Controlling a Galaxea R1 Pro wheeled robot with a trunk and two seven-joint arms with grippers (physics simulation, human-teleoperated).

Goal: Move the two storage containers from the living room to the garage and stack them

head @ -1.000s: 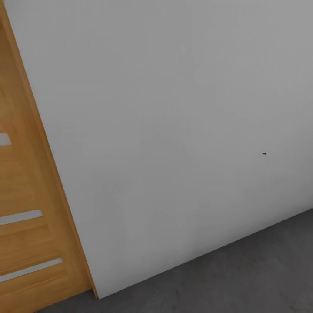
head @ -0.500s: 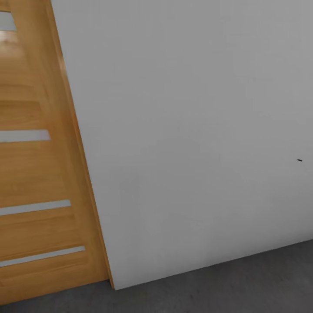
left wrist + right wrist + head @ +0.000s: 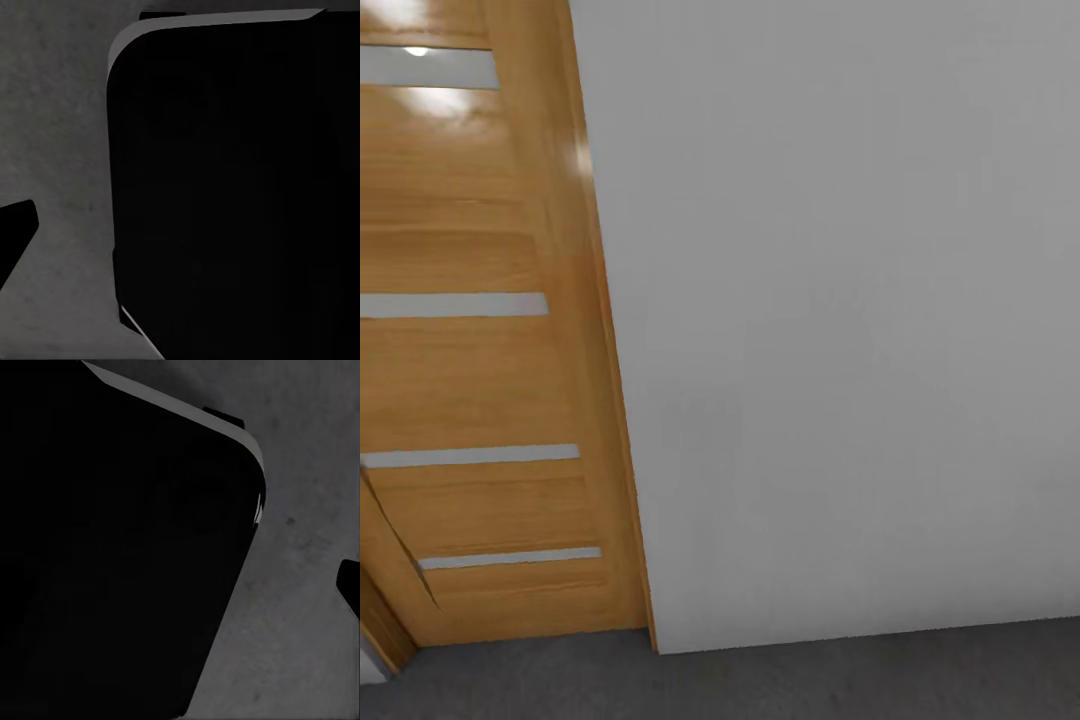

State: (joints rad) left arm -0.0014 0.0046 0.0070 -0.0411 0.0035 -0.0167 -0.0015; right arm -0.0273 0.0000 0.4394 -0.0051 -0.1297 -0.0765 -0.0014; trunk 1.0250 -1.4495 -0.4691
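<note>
The two storage containers are out of view. The head view faces a plain pale grey garage wall (image 3: 840, 320) that meets the dark grey concrete floor (image 3: 840, 680). In the left wrist view one dark fingertip (image 3: 15, 234) sits far out at the frame's edge over the mottled floor (image 3: 60, 135), with nothing held. The right wrist view has a dark fingertip (image 3: 351, 585) at its edge over the floor (image 3: 300, 645), also with nothing held. In both views the other finger is lost against the robot's black body.
A wooden plank-panelled door (image 3: 470, 380) with pale horizontal strips stands left of the wall, its frame reaching the floor. A second wooden edge (image 3: 385, 600) shows at the lower left corner. The robot's black rounded base (image 3: 232, 187) (image 3: 112, 547) looms beside both arms.
The whole head view has swung left: the door now takes up much more of the left side, and the small dark speck on the wall has left the picture.
</note>
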